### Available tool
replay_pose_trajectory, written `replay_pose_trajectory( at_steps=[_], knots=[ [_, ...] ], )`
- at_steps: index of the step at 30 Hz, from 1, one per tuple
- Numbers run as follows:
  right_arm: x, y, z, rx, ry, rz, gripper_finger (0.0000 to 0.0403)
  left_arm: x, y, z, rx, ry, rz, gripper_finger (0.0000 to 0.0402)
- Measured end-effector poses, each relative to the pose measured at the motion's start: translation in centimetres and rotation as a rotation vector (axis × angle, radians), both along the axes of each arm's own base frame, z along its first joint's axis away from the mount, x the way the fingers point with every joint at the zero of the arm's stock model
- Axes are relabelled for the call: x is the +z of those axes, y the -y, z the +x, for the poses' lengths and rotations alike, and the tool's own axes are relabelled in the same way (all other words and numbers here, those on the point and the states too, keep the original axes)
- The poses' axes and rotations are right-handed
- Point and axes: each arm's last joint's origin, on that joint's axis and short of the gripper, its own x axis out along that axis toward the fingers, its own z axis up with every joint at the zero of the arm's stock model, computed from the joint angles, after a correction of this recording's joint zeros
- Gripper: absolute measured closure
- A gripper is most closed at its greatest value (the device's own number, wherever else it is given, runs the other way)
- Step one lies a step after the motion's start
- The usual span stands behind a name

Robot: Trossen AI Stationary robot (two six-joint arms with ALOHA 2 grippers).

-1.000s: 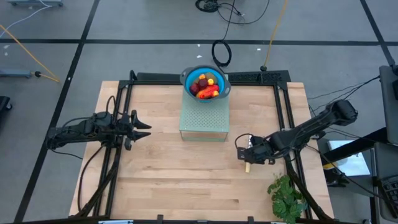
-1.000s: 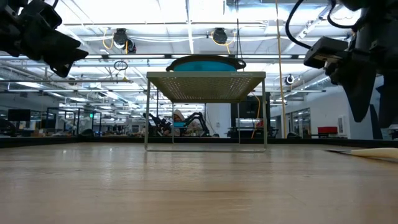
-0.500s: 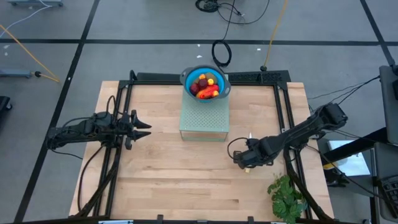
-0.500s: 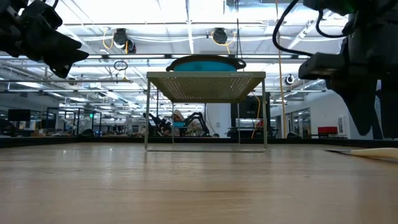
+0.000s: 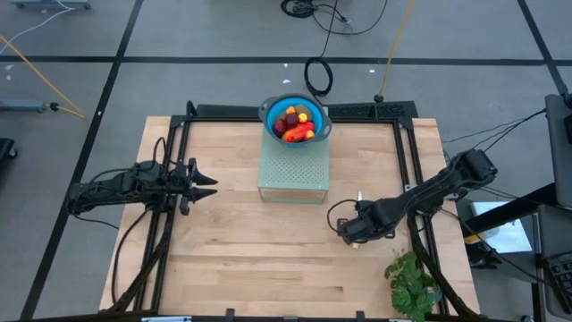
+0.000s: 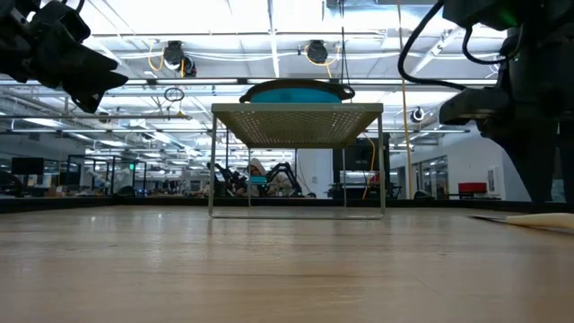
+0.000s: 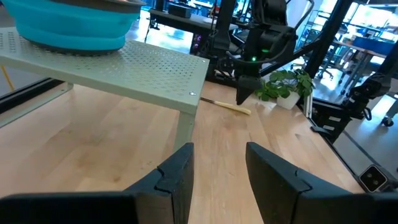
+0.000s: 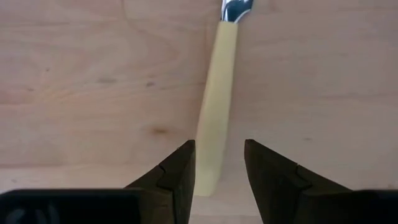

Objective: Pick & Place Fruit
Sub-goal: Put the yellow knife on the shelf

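The fruit (image 5: 295, 122), red, orange and yellow pieces, lies in a blue bowl (image 5: 268, 111) on a pale green perforated stand (image 5: 293, 170) at the far middle of the table. My right gripper (image 5: 350, 233) points down, open, over a pale-handled knife (image 8: 214, 112) lying flat on the wood. Its fingers (image 8: 177, 177) stand on either side of the handle's end, and I see no touch. My left gripper (image 5: 211, 186) hovers open at the left, level, pointing toward the stand; nothing is between its fingers (image 7: 180, 180).
A green leafy bunch (image 5: 411, 282) sits at the near right corner. Black frame rails (image 5: 407, 152) run along the table's left, right and far sides. The stand's legs (image 6: 212, 161) leave a gap under its top. Bare wood (image 5: 250, 259) spreads across the near middle.
My right gripper has shifted a little toward the near edge and sunk, tipping from a slant until it points straight down over the knife's handle. The knife, the fruit and the bowl have stayed where they were.
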Motion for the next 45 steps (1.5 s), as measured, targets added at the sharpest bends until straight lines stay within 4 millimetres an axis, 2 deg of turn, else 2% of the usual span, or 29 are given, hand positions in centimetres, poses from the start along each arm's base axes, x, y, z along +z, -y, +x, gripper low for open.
replay_pose_trajectory(
  at_steps=[9,16,28,45],
  knots=[
    [-1.0,-0.2,0.2,0.005,-0.041,-0.019,0.0273,0.0,-0.1,0.0,0.018,0.001,0.001,0.0256],
    [-1.0,-0.2,0.2,0.011,-0.042,-0.02,0.0273,0.0,-0.1,0.0,0.019,0.0,0.002,0.0256],
    [-2.1,0.1,-0.6,0.019,-0.075,-0.003,0.0273,0.0,-0.1,0.0,0.019,0.001,0.004,0.0256],
    [-2.2,-0.2,-0.4,0.041,-0.041,-0.011,0.0273,0.0,-0.1,0.0,0.024,0.001,0.012,0.0256]
  ],
)
